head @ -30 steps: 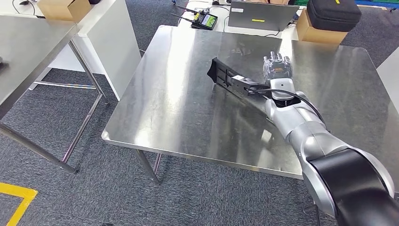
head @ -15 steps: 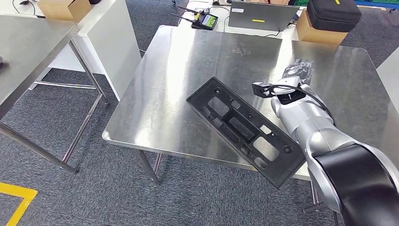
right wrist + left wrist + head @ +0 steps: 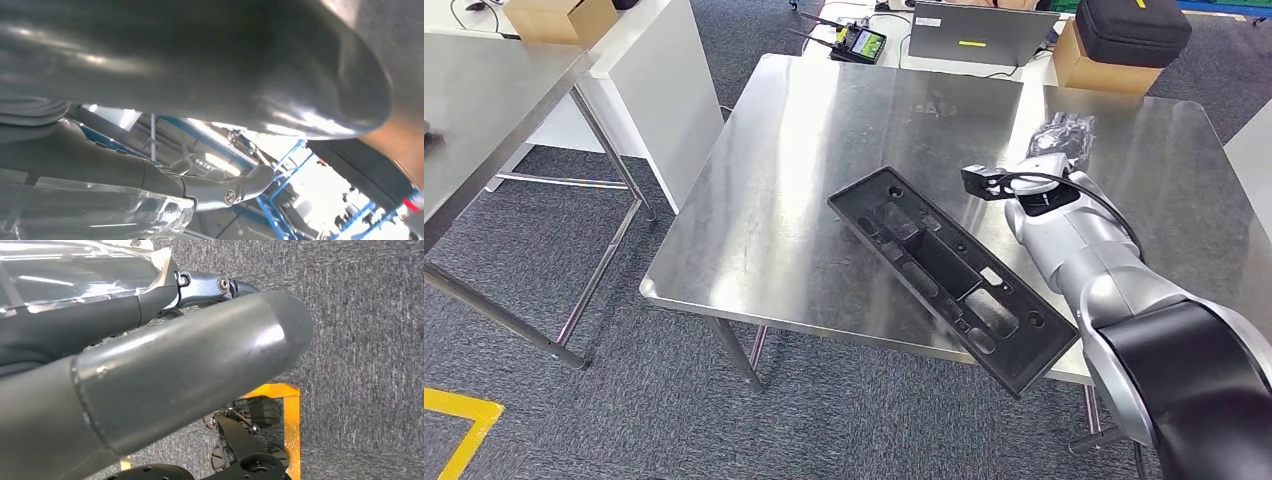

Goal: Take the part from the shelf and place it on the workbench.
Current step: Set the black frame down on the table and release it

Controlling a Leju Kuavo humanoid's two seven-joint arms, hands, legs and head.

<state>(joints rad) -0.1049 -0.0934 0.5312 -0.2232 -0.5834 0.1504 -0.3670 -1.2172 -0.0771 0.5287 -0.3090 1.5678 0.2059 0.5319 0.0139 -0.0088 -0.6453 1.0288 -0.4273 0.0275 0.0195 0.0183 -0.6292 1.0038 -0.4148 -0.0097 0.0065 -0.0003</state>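
At the far left of the head view stood the corner of a steel side table (image 3: 484, 110), and beside it a white table (image 3: 659, 90) with a cardboard box (image 3: 559, 18) on top. A yellow floor marking (image 3: 454, 425) showed on the grey carpet at the lower left.

The steel workbench (image 3: 794, 200) took up the middle. On it lay the black plastic part (image 3: 949, 275), a long rectangular panel with cut-outs, set diagonally with its hollow side up. Its upper end rested well in on the benchtop, while its lower end reached the front edge and hung slightly over it.

Behind the workbench were a handheld controller (image 3: 861, 42) with a lit screen, a grey laptop (image 3: 979, 30), another cardboard box (image 3: 1104, 68) and a black case (image 3: 1134, 28) on top of that box.

The right hand (image 3: 1059, 135) hovered over the benchtop just beyond the part, apart from it, its dark fingers (image 3: 1069, 128) loose and holding nothing, with the silver right arm (image 3: 1074, 250) coming in from the lower right.

In the left wrist view the left hand (image 3: 150, 375) hung above the carpet; whether it was released or clenched could not be told.
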